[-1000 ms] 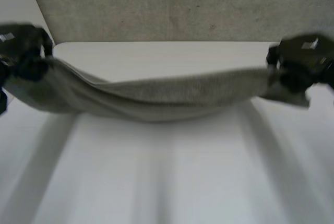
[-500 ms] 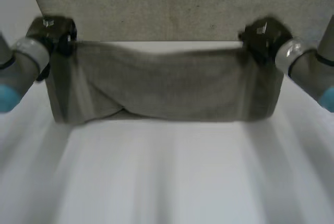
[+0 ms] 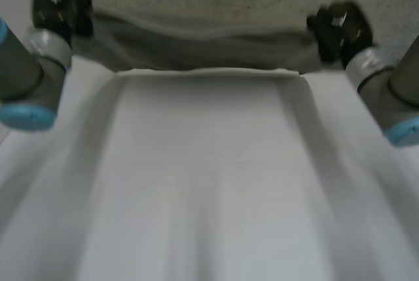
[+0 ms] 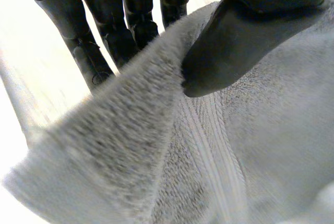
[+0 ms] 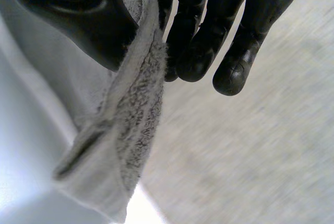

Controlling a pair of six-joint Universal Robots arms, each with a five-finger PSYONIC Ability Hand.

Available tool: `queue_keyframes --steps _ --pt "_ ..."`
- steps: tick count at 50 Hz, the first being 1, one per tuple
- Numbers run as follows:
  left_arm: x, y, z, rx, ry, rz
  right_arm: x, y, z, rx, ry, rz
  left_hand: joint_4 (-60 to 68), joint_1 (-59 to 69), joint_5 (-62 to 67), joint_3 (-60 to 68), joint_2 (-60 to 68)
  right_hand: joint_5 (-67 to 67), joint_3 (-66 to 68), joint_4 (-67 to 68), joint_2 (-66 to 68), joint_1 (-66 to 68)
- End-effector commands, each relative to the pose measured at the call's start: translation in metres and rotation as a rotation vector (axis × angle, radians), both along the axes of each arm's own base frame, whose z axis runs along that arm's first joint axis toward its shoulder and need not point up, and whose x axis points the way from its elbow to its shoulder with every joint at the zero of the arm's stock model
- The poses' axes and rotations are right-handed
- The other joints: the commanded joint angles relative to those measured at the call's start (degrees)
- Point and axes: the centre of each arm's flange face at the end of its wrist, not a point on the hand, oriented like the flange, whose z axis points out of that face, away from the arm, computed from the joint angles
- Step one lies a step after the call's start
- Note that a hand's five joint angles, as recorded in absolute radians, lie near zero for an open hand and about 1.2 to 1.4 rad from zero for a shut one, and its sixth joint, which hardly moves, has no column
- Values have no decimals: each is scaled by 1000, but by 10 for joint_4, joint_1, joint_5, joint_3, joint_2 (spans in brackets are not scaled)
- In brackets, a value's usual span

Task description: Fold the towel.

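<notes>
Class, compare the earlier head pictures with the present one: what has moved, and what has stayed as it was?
The left hand and the right hand carried the towel away from the robot, toward the far edge of the table. The towel sagged between them before and now hangs straighter. Each hand stays pinched on its own end of the towel.

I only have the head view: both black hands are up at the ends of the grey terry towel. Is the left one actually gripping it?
Observer: Yes. In its wrist view, the left hand pinches the edge of the grey terry towel, with the thumb on one face and the fingers on the other.
Operator: And the right?
Observer: The right hand pinches an edge too, thumb against fingers, and the towel's end hangs past its fingertips.
</notes>
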Motion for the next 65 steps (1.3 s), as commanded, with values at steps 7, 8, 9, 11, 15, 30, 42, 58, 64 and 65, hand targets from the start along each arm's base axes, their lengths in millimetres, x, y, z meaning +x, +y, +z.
queue_keyframes --steps 7,8,9,11,15,30,42,58,64,65 --pt "15 55 -78 211 -196 -48 -36 37 -49 269 91 -62 24 68 49 33 40 33 37 36 46 36" --pt "22 63 -69 195 -208 -34 -42 45 -34 269 87 -64 24 68 49 33 40 33 37 36 46 36" --pt "22 63 -69 194 -209 -34 -42 45 -34 269 87 -64 24 68 49 33 40 33 37 36 46 36" --pt "29 70 -58 173 -215 -20 -59 58 -3 261 69 -64 24 68 49 33 40 33 37 36 46 36" --pt "42 102 -9 46 -207 -36 -78 73 29 257 32 -48 24 68 49 33 40 33 37 36 46 36" --pt "32 85 -58 157 -257 -173 -84 43 -9 414 43 4 24 68 49 33 40 33 37 36 46 36" --pt "24 -4 -103 160 -313 -85 -46 -12 -60 373 115 31 24 68 49 33 40 33 37 36 46 36" --pt "4 -25 -137 213 -325 -123 -22 -41 -103 356 143 -11 -113 -69 -88 -104 -97 33 37 36 46 36" --pt "1 -23 -138 216 -327 -130 -23 -41 -109 369 146 -13 -273 -229 -249 -264 -257 33 37 36 46 36" --pt "0 -22 -138 218 -328 -129 -23 -41 -110 371 148 -15 -336 -293 -312 -327 -321 -3 1 0 10 0"
